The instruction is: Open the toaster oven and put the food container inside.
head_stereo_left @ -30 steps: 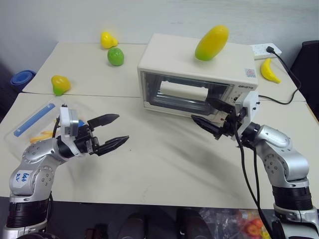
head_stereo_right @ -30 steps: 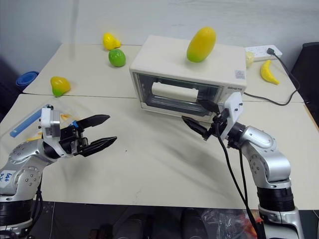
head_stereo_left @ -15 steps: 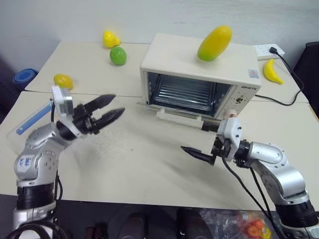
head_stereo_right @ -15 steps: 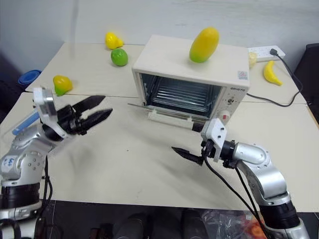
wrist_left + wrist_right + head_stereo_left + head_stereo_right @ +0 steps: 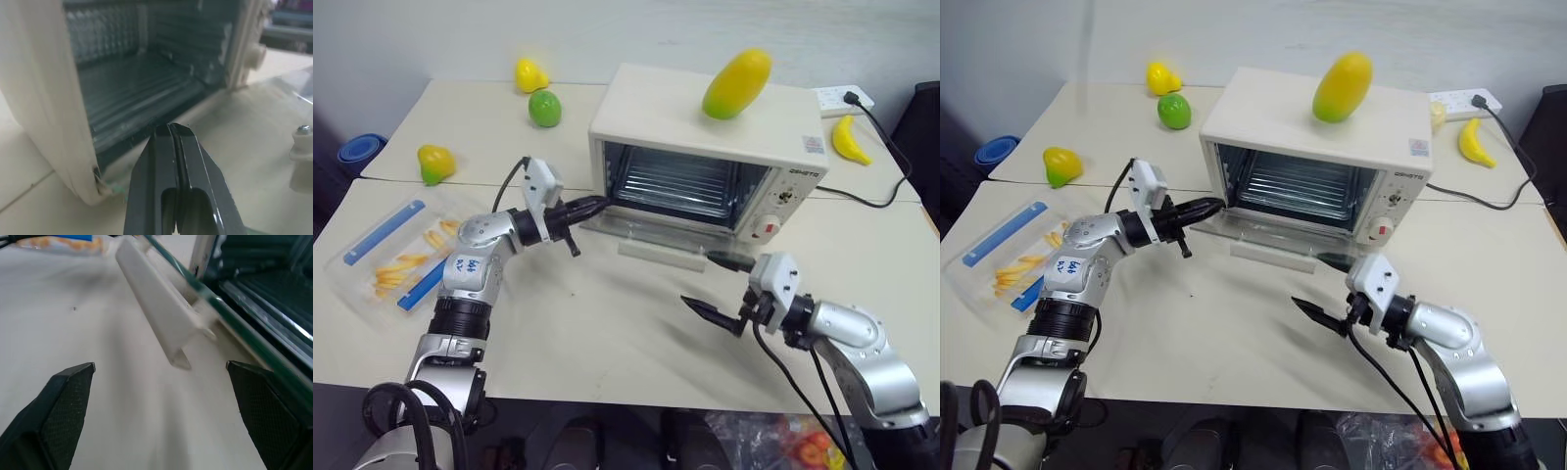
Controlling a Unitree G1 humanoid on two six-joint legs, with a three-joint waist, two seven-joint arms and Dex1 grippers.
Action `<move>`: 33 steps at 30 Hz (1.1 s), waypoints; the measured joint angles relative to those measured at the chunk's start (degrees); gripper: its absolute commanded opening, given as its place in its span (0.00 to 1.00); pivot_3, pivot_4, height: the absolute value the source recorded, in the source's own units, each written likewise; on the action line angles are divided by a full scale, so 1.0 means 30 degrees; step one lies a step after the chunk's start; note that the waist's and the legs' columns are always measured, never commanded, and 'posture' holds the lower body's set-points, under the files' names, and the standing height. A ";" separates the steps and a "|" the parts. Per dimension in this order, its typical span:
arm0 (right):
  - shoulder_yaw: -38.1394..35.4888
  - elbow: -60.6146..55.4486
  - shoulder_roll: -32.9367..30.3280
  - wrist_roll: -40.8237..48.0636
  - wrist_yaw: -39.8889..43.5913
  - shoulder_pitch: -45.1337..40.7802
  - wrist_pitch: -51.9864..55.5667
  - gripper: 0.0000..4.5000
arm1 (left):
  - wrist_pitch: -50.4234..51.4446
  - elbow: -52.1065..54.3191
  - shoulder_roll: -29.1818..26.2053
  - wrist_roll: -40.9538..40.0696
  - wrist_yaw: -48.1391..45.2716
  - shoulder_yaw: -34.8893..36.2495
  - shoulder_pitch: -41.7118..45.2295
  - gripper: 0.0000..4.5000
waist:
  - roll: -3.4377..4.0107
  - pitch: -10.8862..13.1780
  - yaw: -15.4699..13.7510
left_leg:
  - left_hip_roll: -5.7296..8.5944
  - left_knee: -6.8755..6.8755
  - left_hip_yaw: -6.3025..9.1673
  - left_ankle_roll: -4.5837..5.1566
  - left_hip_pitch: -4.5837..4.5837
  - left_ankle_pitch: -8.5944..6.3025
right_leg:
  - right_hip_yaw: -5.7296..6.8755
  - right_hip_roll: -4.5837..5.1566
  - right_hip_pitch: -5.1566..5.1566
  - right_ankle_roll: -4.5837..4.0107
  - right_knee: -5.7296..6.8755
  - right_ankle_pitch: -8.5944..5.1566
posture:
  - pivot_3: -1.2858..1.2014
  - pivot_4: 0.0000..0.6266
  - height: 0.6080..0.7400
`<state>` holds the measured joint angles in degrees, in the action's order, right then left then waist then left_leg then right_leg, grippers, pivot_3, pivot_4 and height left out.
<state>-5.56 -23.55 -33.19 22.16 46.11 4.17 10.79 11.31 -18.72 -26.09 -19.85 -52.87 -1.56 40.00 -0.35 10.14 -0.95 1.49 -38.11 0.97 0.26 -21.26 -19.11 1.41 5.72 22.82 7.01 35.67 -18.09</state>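
Note:
The cream-white toaster oven (image 5: 690,113) stands at the table's middle back. Its glass door (image 5: 651,235) is dropped open, showing the wire rack (image 5: 132,73). My left gripper (image 5: 592,206) is shut with nothing in it, its tips at the oven's left front corner by the door hinge. Below the door's white handle (image 5: 156,308) my right gripper (image 5: 700,281) hangs open and empty, just off the door's front edge. The food container (image 5: 396,259), clear with blue clips and yellow pieces inside, lies flat on the table at far left, away from both grippers.
A yellow-green mango (image 5: 736,83) rests on the oven's top. At the back of the table lie a green fruit (image 5: 543,108), two yellow fruits (image 5: 529,75) (image 5: 433,164) and a banana (image 5: 845,137). A black cord (image 5: 876,147) runs from the power strip. A blue bowl (image 5: 357,152) sits far left.
The oven door went from closed to mostly dropped open. My left gripper shut and swung right to the oven's left front corner. My right gripper sank and drew back from the door.

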 measured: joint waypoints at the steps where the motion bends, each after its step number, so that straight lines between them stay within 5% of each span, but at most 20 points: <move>1: -0.0533 -0.0266 0.0009 0.0072 0.0007 0.1247 -0.0255 1.00 | -0.0040 0.0085 -0.0136 0.0106 -0.0208 -0.0077 -0.0403 0.00 | 0.0000 0.0000 -0.0062 | 0.0002 -0.0004 -0.0007 0.0005 0.0003 -0.0003 | -0.0009 0.0001 -0.0003 0.0001 -0.0001 0.0001 | 0.52 0.24 1.00; 5: -0.2684 -0.0800 0.0010 0.0843 0.0236 0.4226 -0.0740 1.00 | -0.0562 0.0166 -0.0296 0.1298 -0.0254 -0.0668 -0.1963 0.00 | -0.0018 0.0011 -0.0046 | 0.0007 -0.0055 -0.0049 0.0024 0.0033 0.0006 | -0.0061 0.0004 -0.0026 0.0042 -0.0030 0.0033 | 0.52 0.24 1.00; 11: -0.4238 -0.1220 0.0082 0.2655 0.1127 0.4322 -0.1801 1.00 | -0.0280 0.2506 0.0872 0.1547 0.2605 0.0382 -0.4601 0.00 | -0.0018 0.0011 0.0112 | -0.0070 -0.0023 -0.0028 -0.0004 0.0122 0.0019 | -0.0215 0.0054 -0.0080 -0.0016 -0.0045 0.0080 | 0.52 0.24 1.00; 16: -0.2661 -0.0958 0.0581 0.4023 0.1854 0.1475 -0.1582 1.00 | 0.0653 0.6488 0.1804 -0.0261 0.4953 0.2808 -0.7945 0.26 | -0.0019 0.0012 0.0347 | -0.0114 -0.0008 0.0009 -0.0063 0.0090 0.0027 | -0.0199 0.0043 -0.0030 -0.0063 -0.0032 0.0060 | 0.52 0.24 1.00; 23: -0.0060 0.1382 0.3075 0.3457 0.2992 -0.3313 -0.4240 1.00 | 0.2940 1.4017 0.1808 -0.6157 0.9178 1.1622 -1.5295 0.72 | -0.0027 0.0021 0.0509 | -0.0161 -0.0001 0.0026 -0.0100 0.0095 0.0009 | -0.0207 0.0018 -0.0013 -0.0130 -0.0038 0.0044 | 0.52 0.24 1.00; 27: 0.1289 0.2814 0.3862 0.3132 0.4180 -0.3941 -0.5246 1.00 | 0.4352 1.5383 0.2461 -0.9435 1.1675 1.6360 -1.9670 0.99 | -0.0036 0.0022 0.0377 | -0.0155 -0.0007 0.0022 -0.0071 0.0096 -0.0021 | -0.0215 0.0037 -0.0028 -0.0139 -0.0066 0.0039 | 0.52 0.24 1.00; 33: 0.2318 0.3867 0.3839 0.2839 0.5874 -0.4778 -0.6453 1.00 | 0.5266 1.3151 0.2199 -1.0679 1.6014 2.0645 -2.1489 0.99 | -0.0043 0.0020 0.0166 | -0.0134 0.0012 0.0059 0.0055 0.0193 -0.0119 | -0.0166 0.0065 -0.0126 -0.0171 -0.0076 0.0024 | 0.52 0.24 1.00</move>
<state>1.39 -11.94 -21.67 30.68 63.74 -10.16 -8.57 27.10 20.74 -19.49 -51.89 -4.83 60.38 -24.47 -0.48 10.20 -0.45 1.09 -38.07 1.14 0.43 -20.68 -19.47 0.92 5.92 22.44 6.49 35.44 -18.02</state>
